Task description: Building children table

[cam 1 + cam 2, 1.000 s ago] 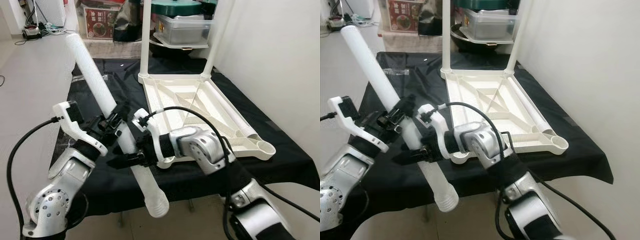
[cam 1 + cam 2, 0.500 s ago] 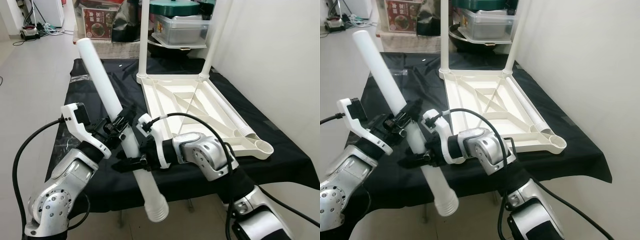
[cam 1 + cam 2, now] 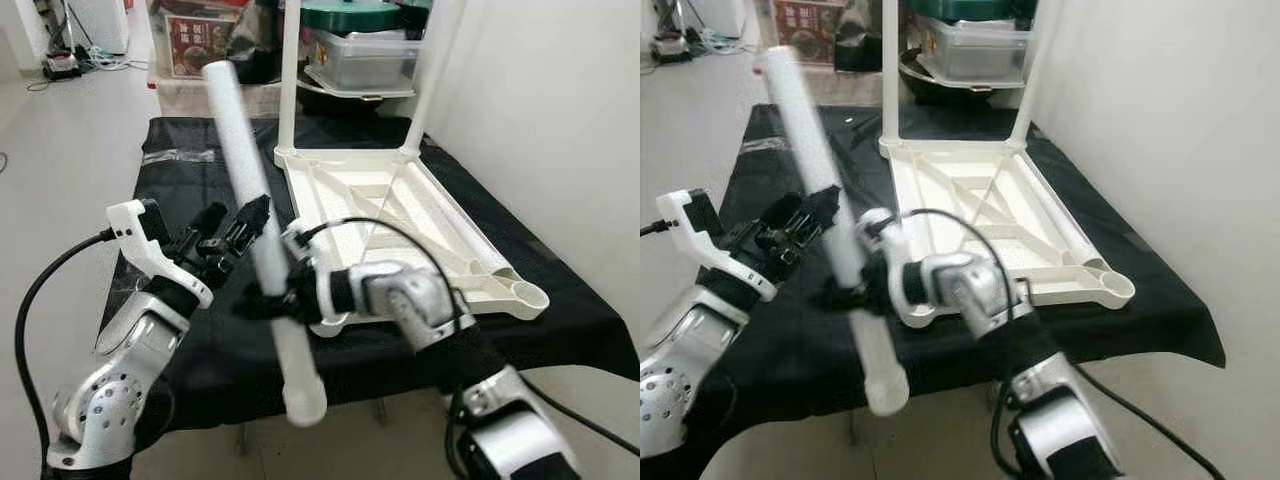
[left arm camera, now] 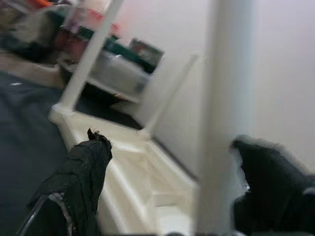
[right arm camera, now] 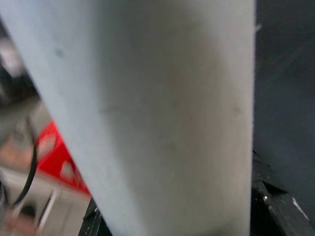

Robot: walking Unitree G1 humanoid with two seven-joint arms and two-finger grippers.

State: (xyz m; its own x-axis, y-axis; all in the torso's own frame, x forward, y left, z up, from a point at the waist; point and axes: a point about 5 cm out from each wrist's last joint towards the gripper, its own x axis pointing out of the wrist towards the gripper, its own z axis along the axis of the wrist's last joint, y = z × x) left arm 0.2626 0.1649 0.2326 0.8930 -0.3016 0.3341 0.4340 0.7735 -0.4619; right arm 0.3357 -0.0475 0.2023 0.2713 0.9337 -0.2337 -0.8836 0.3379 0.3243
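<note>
White table leg is slanting steeply above the front edge of the black-draped table, motion-blurred, with the right gripper clamping it at mid-length. Just beside it, the left gripper is hanging with fingers spread and free of the tube. Behind, the upturned white tabletop is lying with two legs standing at its far corners. Storage bins are crowding the far end.

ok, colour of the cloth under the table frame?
Black. The cloth covers the whole surface under the white table frame; clearest in the left eye view.
</note>
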